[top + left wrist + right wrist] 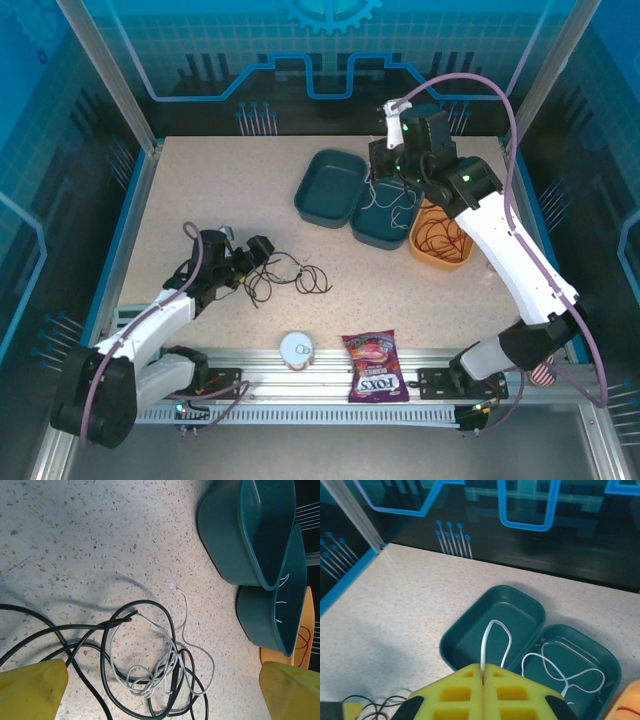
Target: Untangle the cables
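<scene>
Yellow fingers [32, 690] of the left end effector [161, 695] stand wide apart, gripping nothing, over a loose tangle of thin black cable [150, 602] and thin pale grey cable [142, 677]. The tangle lies on the speckled worktop [75, 540], at about 8 o'clock in the overhead view. Toward 1 o'clock, the right end effector [482, 672] is clamped on a thin white cable [496, 622], whose lower loops lie in a dark teal oblong plastic tray [600, 655]. A second matching tray [520, 610] sits just beside it at 10 o'clock. A thin red cable [440, 238] coils inside an orange oval tray [420, 250] at 3 o'clock.
</scene>
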